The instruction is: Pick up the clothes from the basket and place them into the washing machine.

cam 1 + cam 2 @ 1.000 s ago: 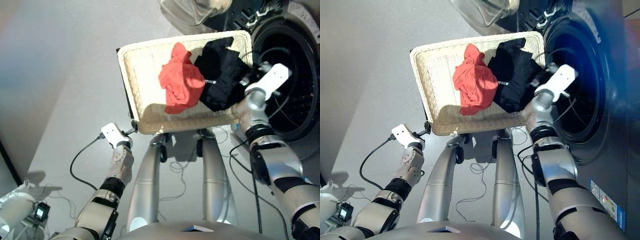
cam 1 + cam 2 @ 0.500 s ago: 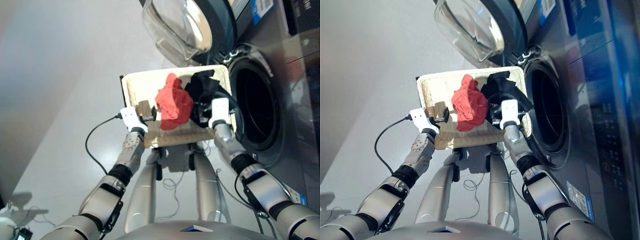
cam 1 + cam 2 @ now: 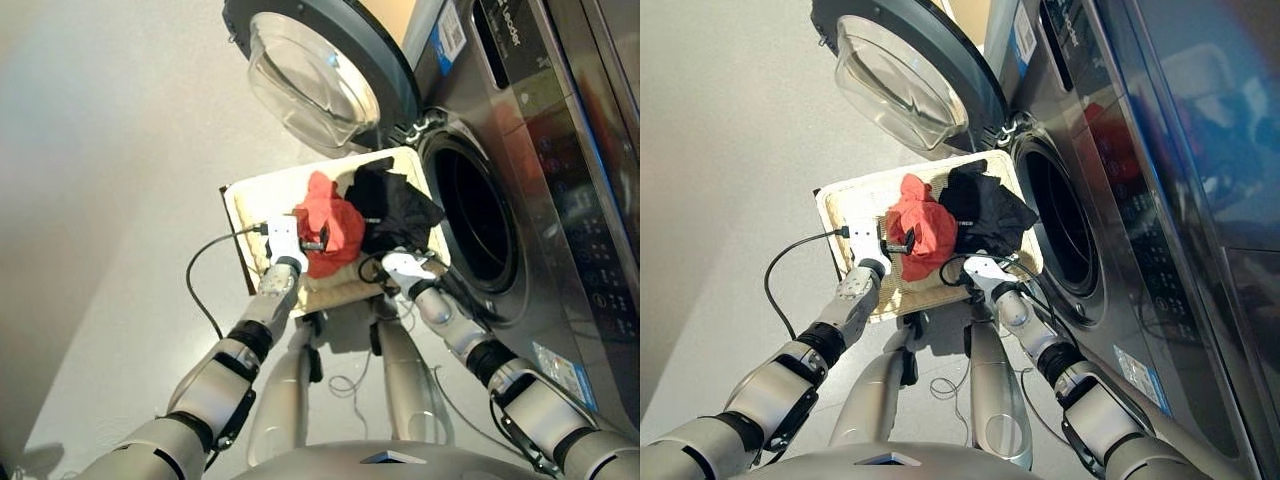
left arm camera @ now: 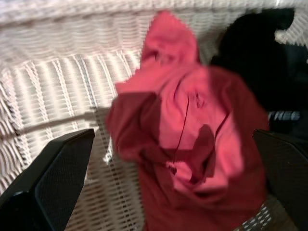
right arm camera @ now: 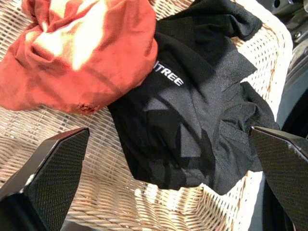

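Over the near edge of the shallow cream woven wicker basket, both two-fingered black grippers hang with jaws spread wide and nothing between them. Seen from the left wrist, the left gripper frames the crumpled orange-red garment, each finger standing clear to one side of the cloth. Seen from the right wrist, the right gripper frames the black garment with small white lettering in the same way.

Neither gripper touches fabric yet, so the step in hand appears to be the reach for a pickup. A likely next move is to lower one open gripper onto a raised fold and close on it, then carry the piece to the porthole.

Two garments are in view, one orange-red and one black. They lie touching, the orange-red piece near the middle of the basket and the black piece toward the edge beside the machine. No navy garment can be seen. One basket sits on the floor, with that edge just beside the open porthole of the dark grey glossy front-loading washing machine. Its round black-rimmed glass door stands swung wide open beyond the basket's far edge.
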Available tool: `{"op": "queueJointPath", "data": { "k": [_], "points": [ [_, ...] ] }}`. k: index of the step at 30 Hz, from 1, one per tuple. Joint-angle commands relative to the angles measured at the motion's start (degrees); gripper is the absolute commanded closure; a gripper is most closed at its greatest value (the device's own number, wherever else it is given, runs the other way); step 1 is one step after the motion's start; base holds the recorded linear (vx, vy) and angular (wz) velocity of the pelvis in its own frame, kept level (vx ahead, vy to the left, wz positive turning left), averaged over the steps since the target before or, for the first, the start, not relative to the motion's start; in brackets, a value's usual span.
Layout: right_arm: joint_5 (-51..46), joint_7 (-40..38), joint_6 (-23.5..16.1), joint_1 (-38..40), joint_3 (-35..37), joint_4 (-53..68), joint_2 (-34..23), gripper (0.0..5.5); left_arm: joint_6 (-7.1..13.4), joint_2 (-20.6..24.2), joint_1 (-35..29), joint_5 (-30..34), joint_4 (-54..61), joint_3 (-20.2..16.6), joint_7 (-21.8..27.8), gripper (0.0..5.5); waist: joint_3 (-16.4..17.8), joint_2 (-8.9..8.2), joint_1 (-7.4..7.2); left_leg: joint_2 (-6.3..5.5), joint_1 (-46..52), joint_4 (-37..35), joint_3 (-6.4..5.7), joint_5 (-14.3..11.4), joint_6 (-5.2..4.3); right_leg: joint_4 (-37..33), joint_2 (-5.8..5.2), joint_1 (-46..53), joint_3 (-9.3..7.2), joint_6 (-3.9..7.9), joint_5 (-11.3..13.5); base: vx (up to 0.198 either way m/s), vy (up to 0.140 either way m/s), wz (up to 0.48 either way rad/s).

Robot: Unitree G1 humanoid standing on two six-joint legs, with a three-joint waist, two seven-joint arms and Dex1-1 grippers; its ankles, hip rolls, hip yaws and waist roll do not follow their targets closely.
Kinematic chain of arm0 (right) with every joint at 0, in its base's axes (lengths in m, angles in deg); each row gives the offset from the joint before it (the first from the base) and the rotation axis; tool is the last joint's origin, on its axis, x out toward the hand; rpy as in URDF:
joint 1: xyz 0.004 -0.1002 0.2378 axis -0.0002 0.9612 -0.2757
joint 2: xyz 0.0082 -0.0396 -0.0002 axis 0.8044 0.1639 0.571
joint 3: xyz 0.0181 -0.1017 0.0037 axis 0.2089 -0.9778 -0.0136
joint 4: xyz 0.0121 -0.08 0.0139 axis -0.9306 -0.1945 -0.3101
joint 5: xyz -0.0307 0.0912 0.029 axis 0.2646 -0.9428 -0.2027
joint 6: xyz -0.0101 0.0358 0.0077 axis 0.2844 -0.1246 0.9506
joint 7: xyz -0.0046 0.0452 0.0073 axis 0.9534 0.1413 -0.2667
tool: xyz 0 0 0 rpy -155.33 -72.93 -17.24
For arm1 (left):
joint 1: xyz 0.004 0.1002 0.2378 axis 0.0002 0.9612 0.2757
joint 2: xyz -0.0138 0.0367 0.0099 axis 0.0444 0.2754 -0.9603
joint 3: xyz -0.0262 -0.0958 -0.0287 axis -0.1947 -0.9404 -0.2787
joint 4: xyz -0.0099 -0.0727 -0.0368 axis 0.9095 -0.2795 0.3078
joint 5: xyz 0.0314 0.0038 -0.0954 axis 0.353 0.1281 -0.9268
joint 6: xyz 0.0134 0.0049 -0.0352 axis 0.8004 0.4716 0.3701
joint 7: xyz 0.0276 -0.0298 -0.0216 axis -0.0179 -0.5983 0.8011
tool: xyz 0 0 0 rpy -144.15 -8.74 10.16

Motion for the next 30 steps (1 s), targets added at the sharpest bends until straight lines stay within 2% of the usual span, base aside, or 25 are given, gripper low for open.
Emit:
{"op": "queueJointPath", "data": {
  "k": [1, 5, 8, 9, 10, 12, 17, 19, 21, 22, 30],
  "points": [
    [-0.1, -1.4, -2.0, -1.7, 0.8, 5.6, 0.4, 0.00, 1.1, 0.1, -4.7, 2.9, -1.8, -1.5, -1.0, 0.00, 3.0, -1.08, -1.04, 0.14, -2.5, 9.0, -1.61, -6.5, -1.97, -2.8, 0.42, 2.8, -1.19, 4.69, -0.6, 0.054, -0.031, -0.079],
    [-1.5, -2.3, -2.9, -2.4, 2.2, 9.8, 0.0, 0.00, 1.2, 1.9, -6.4, 2.8, -0.9, -2.2, -2.0, 0.00, 4.0, -1.33, -2.20, 1.24, -10.1, 15.4, -1.54, -9.1, -1.77, 1.1, 0.95, -3.9, -1.00, 4.44, -1.4, 0.017, -0.009, -0.038],
    [-1.8, -3.2, -3.3, -3.0, 2.7, 11.7, 0.2, 0.00, 0.9, 2.7, -8.0, 3.0, -0.8, -2.3, -2.7, 0.00, 4.1, -1.38, -2.60, 1.96, -14.0, 18.8, -1.52, -10.7, -1.32, 3.5, 1.85, -8.0, -0.71, 4.27, -2.2, 0.000, 0.000, 0.000],
    [-1.8, -3.2, -3.3, -3.0, 2.7, 11.7, 0.2, 0.00, 0.9, 2.7, -8.0, 3.0, -0.8, -2.3, -2.7, 0.00, 4.0, -1.36, -2.58, 1.99, -14.2, 18.9, -1.51, -10.8, -1.32, 3.5, 1.88, -8.1, -0.71, 4.27, -2.3, 0.000, 0.000, 0.000],
    [-2.2, -3.6, -3.5, -3.6, 3.1, 12.6, 0.6, 0.00, 0.8, 3.4, -9.4, 2.6, -1.0, -2.3, -3.0, 0.00, 4.1, -1.45, -2.79, 2.35, -16.4, 20.3, -1.45, -11.3, -0.91, 4.9, 2.22, -10.4, -0.53, 4.20, -2.5, 0.000, 0.000, 0.000],
    [-2.5, -3.9, -3.8, -4.3, 3.2, 13.9, 0.8, 0.00, 0.9, 4.5, -11.3, 1.7, -1.1, -2.9, -3.5, 0.00, 4.0, -1.45, -3.05, 2.74, -18.3, 20.9, -1.66, -11.4, -0.85, 5.6, 2.24, -12.5, -0.64, 4.21, -2.7, 0.000, 0.000, 0.000],
    [-3.6, -4.7, -4.6, -7.1, 3.5, 16.8, 1.8, 0.00, 0.9, 7.0, -16.2, -1.5, -2.9, -5.1, -4.0, 0.00, 4.7, -2.29, -4.06, 3.53, -22.2, 22.7, -1.70, -12.3, -0.72, 6.3, 3.42, -16.7, -0.49, 4.41, -2.5, 0.000, 0.000, 0.000],
    [-4.4, -4.8, -4.7, -7.3, 4.0, 17.5, 2.3, 0.00, 0.6, 7.0, -16.8, -2.3, -3.5, -5.8, -4.1, 1.88, 4.6, -2.26, -4.20, 3.63, -23.8, 23.5, -1.72, -12.6, -0.49, 7.2, 3.62, -18.3, -0.65, 4.43, -2.6, 0.000, 0.000, 0.000],
    [-4.4, -4.9, -4.7, -7.1, 4.1, 17.6, 2.7, 0.00, 0.7, 6.7, -17.0, -2.9, -4.0, -6.3, -4.3, 4.72, 4.4, -2.08, -4.36, 3.57, -25.0, 24.1, -2.04, -12.7, -0.43, 8.2, 3.74, -19.7, -0.68, 4.44, -2.8, 0.000, 0.000, 0.000],
    [-4.2, -4.9, -4.8, -7.1, 4.2, 17.4, 2.7, 0.00, 0.8, 6.7, -17.0, -3.1, -4.0, -6.4, -4.1, 5.50, 4.2, -1.98, -4.40, 3.57, -25.7, 24.5, -2.34, -12.7, -0.46, 8.4, 3.59, -20.2, -0.77, 4.41, -2.7, 0.000, 0.000, 0.000],
    [-3.1, -4.4, -4.9, -6.5, 4.5, 14.6, 3.0, 0.00, 1.2, 5.0, -15.1, -2.6, -3.3, -6.0, -3.4, 5.50, 2.2, -1.25, -4.06, 2.88, -26.5, 24.6, -2.97, -12.5, -0.33, 8.7, 2.98, -20.7, -1.69, 4.18, -2.2, 0.000, 0.000, 0.000]
  ]
}}
